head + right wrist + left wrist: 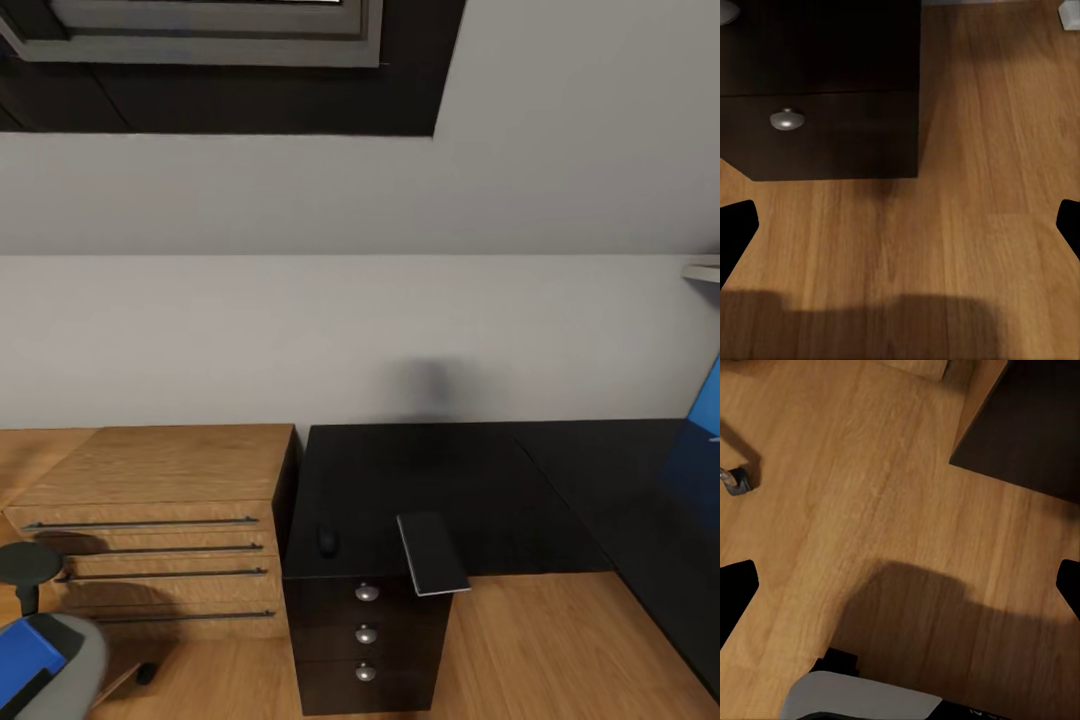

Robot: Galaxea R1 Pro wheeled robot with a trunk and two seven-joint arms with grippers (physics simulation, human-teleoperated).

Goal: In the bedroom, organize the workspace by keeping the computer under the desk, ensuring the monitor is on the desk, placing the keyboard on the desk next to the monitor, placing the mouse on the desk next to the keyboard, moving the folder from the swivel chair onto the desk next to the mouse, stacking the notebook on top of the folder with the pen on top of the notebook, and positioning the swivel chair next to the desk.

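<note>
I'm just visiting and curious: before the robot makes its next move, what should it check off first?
1. Left gripper open, nothing between its fingers: ok.
2. Right gripper open, nothing between its fingers: ok.
3. Folder on the desk: not ok, it lies on the swivel chair.
4. Mouse on the desk: ok, near the front edge.
5. Notebook stacked on the folder: not ok, it lies on the desk with one end overhanging the front edge.
6. Keyboard beside the mouse: not ok, no keyboard is there.
</note>
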